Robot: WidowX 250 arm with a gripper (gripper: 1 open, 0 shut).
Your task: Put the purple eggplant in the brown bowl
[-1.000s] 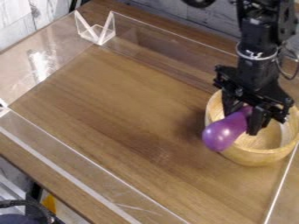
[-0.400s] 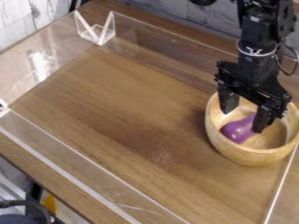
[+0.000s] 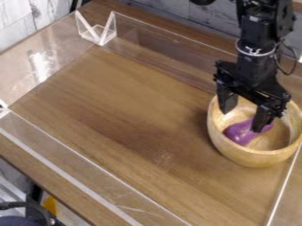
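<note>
1. The eggplant (image 3: 241,133) lay inside the bowl (image 3: 253,159), tilted across its hollow, with the thicker end toward the camera; the curved wall probably kept it from rolling away.
2. The gripper (image 3: 249,109) hung over the bowl with its fingers spread apart, clamped on nothing that showed — a stance that suited leaving the eggplant to rest on the wood. Whether a fingertip still brushed it, I could not tell.
3. The bowl sat upright on the table (image 3: 118,115), whose flat top presumably gave it a steady base.
4. The placing looked essentially done. What remained, I judged, was a straight lift away from the bowl — straight, because a sideways sweep might have caught the rim and tipped the eggplant out.
</note>
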